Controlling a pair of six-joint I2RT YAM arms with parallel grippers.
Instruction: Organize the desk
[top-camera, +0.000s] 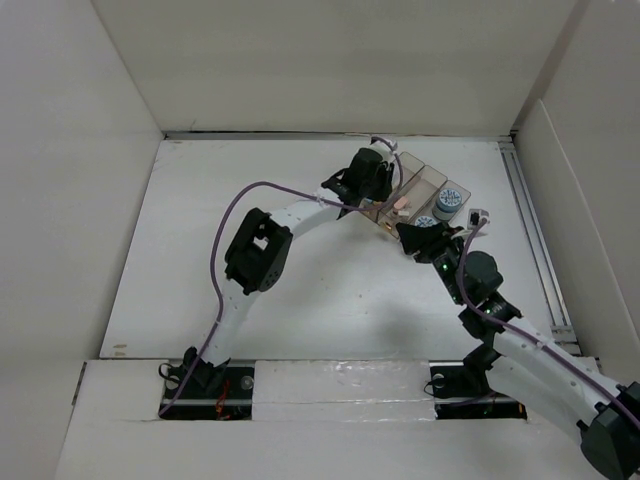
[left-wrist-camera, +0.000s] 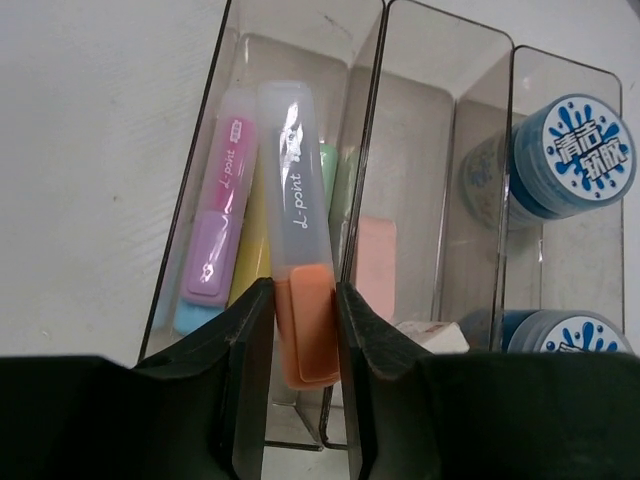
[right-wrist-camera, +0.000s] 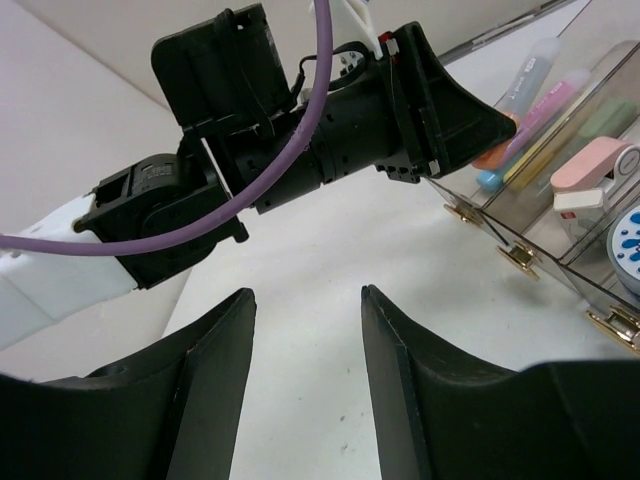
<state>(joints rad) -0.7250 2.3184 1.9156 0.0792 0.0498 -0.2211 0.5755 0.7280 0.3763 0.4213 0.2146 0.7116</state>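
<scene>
— Black left gripper (left-wrist-camera: 305, 320) clenched on orange highlighter (left-wrist-camera: 300, 230), over left compartment of clear tray (left-wrist-camera: 372, 110). Step?
— Stowing, probably. Next: lower clear of divider (left-wrist-camera: 362, 170), then let go. Right gripper (right-wrist-camera: 305, 300) spread, empty, six o'clock of tray; white desk (top-camera: 300, 290) underneath, tray at its one o'clock.

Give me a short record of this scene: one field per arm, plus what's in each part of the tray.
left gripper: shut on the orange highlighter, capped end over the tray's left compartment
right gripper: open, holding nothing, above the desk near the tray
tray: clear, three compartments
left compartment: pink highlighter and other pastel ones
middle compartment: pink block
right compartment: two blue-topped tubs
</scene>
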